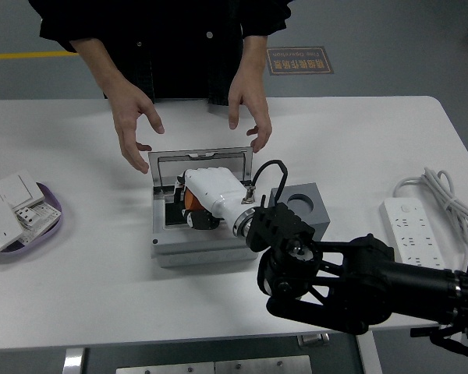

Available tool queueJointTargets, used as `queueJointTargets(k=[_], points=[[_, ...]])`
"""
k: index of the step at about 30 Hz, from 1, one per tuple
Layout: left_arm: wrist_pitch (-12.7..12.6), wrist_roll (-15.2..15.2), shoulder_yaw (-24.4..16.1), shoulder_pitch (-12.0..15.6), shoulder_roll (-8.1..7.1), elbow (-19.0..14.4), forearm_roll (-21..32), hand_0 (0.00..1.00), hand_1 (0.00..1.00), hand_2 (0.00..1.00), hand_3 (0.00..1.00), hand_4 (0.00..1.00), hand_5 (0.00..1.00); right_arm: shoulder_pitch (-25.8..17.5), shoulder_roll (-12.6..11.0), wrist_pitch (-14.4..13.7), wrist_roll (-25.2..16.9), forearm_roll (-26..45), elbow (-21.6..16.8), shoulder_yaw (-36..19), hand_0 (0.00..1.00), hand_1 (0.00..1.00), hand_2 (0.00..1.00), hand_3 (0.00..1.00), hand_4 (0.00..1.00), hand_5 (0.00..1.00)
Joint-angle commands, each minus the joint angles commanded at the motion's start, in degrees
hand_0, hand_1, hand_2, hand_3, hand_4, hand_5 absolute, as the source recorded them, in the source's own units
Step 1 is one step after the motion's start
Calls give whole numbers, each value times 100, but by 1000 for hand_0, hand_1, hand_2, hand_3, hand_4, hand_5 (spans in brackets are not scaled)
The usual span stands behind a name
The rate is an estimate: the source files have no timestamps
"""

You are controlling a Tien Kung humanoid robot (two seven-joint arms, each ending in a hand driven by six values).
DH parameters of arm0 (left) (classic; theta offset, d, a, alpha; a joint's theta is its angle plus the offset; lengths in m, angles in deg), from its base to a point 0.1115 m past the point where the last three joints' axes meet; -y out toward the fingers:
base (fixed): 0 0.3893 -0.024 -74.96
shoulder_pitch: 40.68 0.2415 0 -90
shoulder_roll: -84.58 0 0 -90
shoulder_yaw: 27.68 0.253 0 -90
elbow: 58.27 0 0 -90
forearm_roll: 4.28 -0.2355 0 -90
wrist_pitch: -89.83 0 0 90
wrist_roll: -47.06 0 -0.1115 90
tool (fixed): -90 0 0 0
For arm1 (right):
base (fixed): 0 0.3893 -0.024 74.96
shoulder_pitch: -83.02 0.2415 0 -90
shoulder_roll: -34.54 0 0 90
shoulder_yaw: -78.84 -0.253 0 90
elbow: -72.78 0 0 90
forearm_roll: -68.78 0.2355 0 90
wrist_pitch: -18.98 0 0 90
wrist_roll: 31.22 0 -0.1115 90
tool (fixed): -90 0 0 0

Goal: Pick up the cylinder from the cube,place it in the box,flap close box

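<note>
A grey box (207, 248) stands open at the table's middle, its lid (201, 164) raised at the back. My right hand (193, 204), white with black fingers, reaches down into the box and is closed around the orange cylinder (190, 200) inside it. The grey cube (304, 207) with a round hole on top stands just right of the box, with nothing on it. A person stands at the far side with both hands (248, 117) held open over the box lid, not touching it. My left arm is out of view.
A white power strip (416, 238) with a coiled cable lies at the right edge. A purple tray (48, 204) with white wall sockets sits at the left edge. My black right arm (351, 280) spans the near right of the table.
</note>
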Motion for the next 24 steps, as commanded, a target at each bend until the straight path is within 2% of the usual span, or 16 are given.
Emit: queueJointTargets(k=[5,6,11,12,17,18,23,24], points=[[-1,5,-26,6,-16,0,-16,595,619,608,629,680,226,4,-12,34,-33,-5,41,30,729,634,647,667,398,153],[0,5,-29,4,-15,0,-20,595,619,608,629,681,227,3,-15,45,-40,-7,46,36,745,637,657,669,519,284],[6,3,-44,-7,-1,-5,-44,595,619,608,629,681,227,-12,-15,118,-52,-36,68,73,745,637,657,669,519,284],[7,2,-49,-9,1,-7,-51,595,619,608,628,681,227,-15,-15,133,-54,-41,73,79,759,641,668,683,817,424],[10,3,-93,-17,4,-18,-107,595,619,608,628,681,227,-43,-23,164,-111,-51,102,69,759,641,668,683,817,424],[10,3,-94,-16,4,-18,-109,595,620,605,628,682,230,-51,-26,154,-132,-45,103,58,766,642,668,713,903,435],[11,0,-116,-13,9,-26,-138,595,620,605,628,682,230,-114,-49,49,-251,4,70,-44,766,642,668,713,903,435],[13,-1,-132,-13,11,-31,-157,594,619,605,627,681,229,-133,-59,24,-276,23,51,-78,782,646,671,765,998,461]])
